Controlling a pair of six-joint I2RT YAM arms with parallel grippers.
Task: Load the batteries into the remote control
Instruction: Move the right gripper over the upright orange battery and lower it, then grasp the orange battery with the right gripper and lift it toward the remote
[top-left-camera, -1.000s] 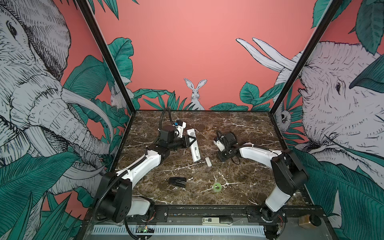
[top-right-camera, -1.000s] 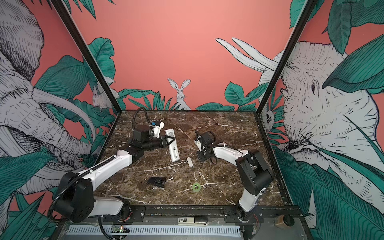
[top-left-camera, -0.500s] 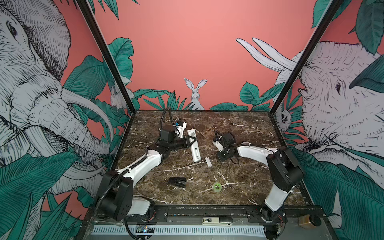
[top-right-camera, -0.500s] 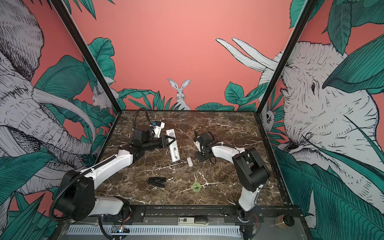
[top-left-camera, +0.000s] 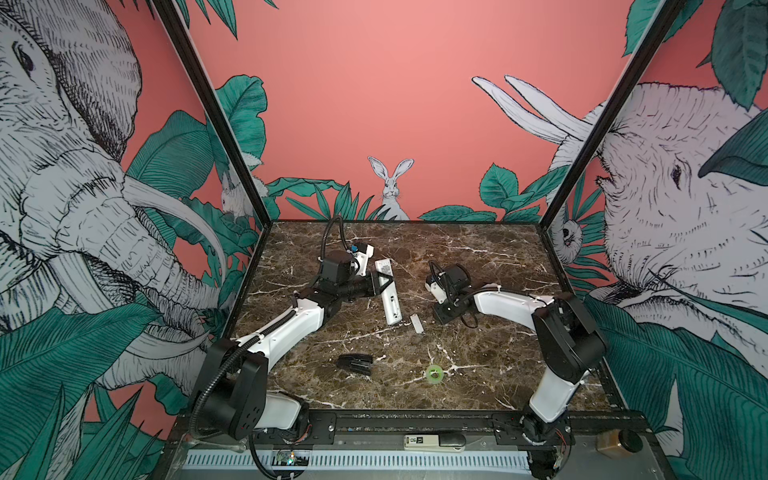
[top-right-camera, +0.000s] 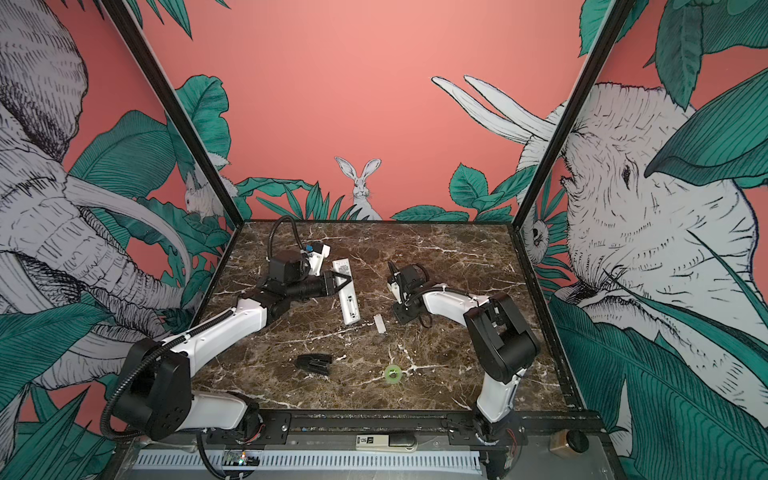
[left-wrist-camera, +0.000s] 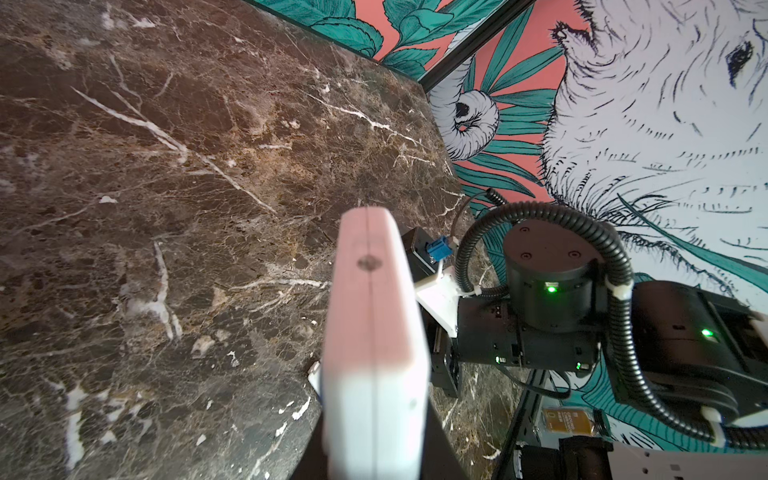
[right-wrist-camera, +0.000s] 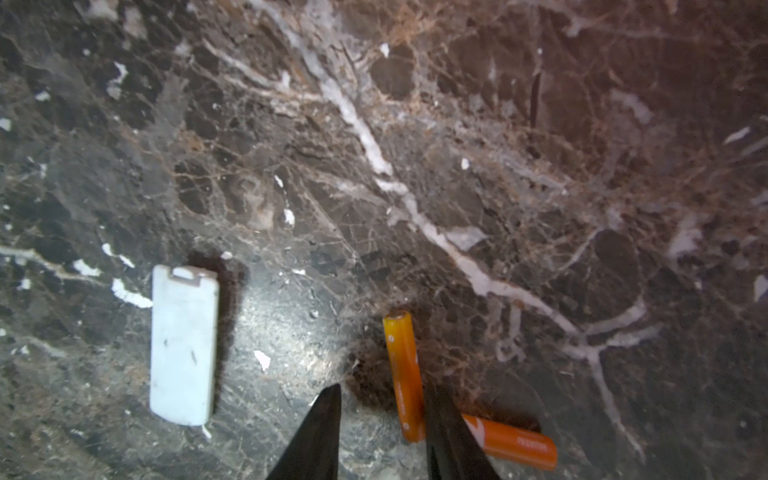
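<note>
Dark marble tabletop veined in white, boxed in by a pink jungle mural. Left of centre, toward the back: white remote control, clenched across its slim body by the left gripper, long axis running from back wall toward front rail. To its right, low over the marble: right gripper, hiding the two orange batteries in both top views. From the right wrist camera, fingers parted, pinching nothing. First battery between them, long axis along the fingers, close against one and clear of the other. Second battery roughly square to the first, tucked partly under that same finger. White battery cover flat on the marble, apart, beyond the other finger. Looks like a job for the right arm, much the nearer: needs only to close on the first battery, though risks nudging the second.
</note>
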